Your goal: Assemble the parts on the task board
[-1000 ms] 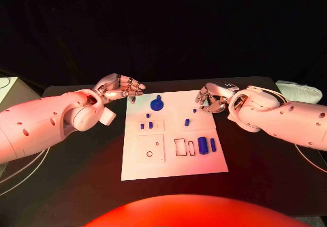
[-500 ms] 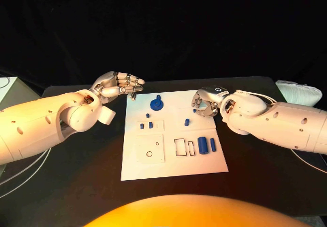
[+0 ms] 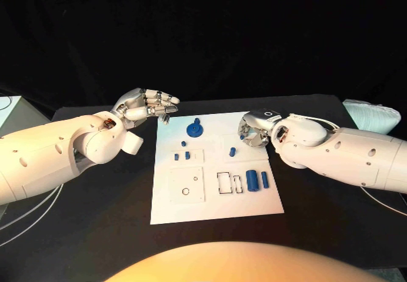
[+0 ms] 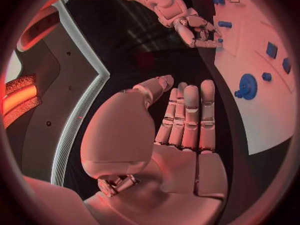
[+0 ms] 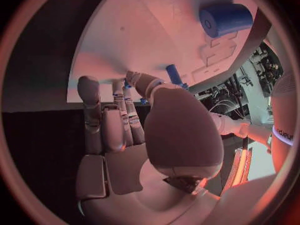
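Note:
The white task board [image 3: 212, 202] lies mid-table. On it sit a blue gear [image 3: 196, 128], three small pegs [image 3: 182, 154], a longer peg [image 3: 232, 151], a thick cylinder [image 3: 251, 178] and a slim bar [image 3: 264, 180]. My right hand [image 3: 253, 130] is over the board's far right edge. In the right wrist view its fingertips [image 5: 128, 85] and thumb close round a tiny blue piece [image 5: 142, 101]; a firm grip is unclear. The cylinder [image 5: 226, 19] and longer peg [image 5: 174, 75] lie beyond. My left hand [image 3: 149, 106] hovers off the board's far left corner, palm [image 4: 181, 150] empty, near the gear [image 4: 247, 86].
A pale folded cloth [image 3: 373, 114] lies at the table's far right corner. A white box [image 3: 12, 114] stands off the left side. Thin cables [image 3: 25, 217] trail beside the left arm. The board has rectangular recesses [image 3: 226, 183] and a square plate [image 3: 187, 184].
My right hand has slid left and down over the board's far right edge, its fingertips now at the tiny blue piece there. The left hand has barely moved.

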